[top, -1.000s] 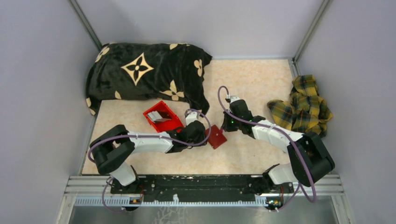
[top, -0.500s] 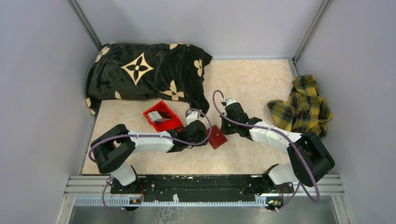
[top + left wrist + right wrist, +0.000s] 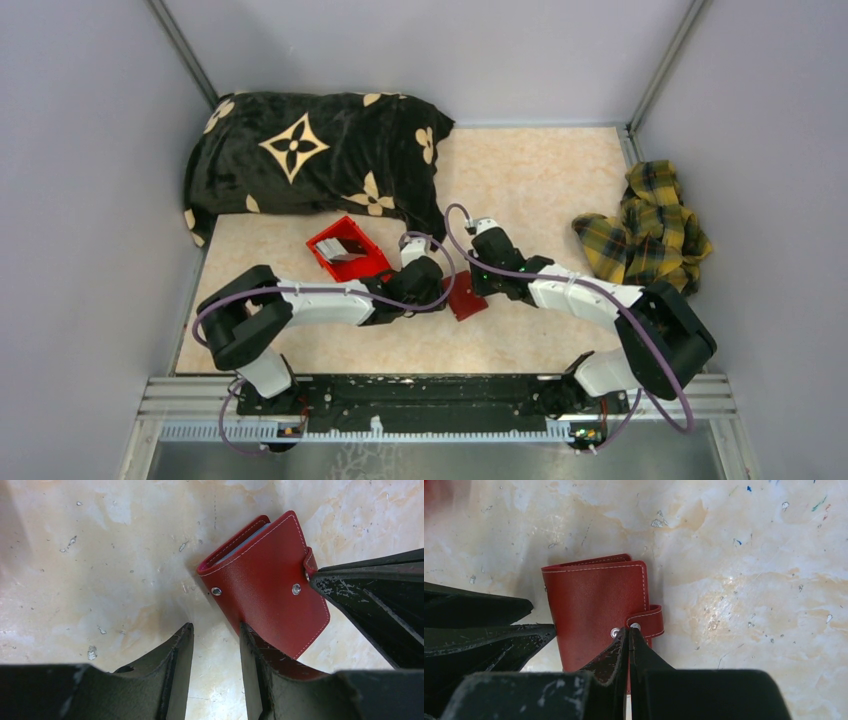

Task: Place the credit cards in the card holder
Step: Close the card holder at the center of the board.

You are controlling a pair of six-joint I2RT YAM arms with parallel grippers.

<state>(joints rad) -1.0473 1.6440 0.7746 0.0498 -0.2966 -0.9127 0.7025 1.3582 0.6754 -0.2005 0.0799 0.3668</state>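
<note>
The card holder, a dark-red wallet, lies folded on the table, its snap tab loose at one edge. My left gripper is open over its near corner with only table between the fingers, and one finger rests on the wallet's edge. My right gripper is shut, its tips on the wallet right at the snap tab, with nothing between them. From above, both grippers meet at the card holder. The credit cards lie pale grey in the red bin.
The red plastic bin stands left of the wallet, beside my left arm. A black pillow with tan flowers fills the back left. A yellow plaid cloth lies at the right wall.
My right gripper has moved left and down onto the wallet's snap tab. The left arm and the wallet have stayed put.
</note>
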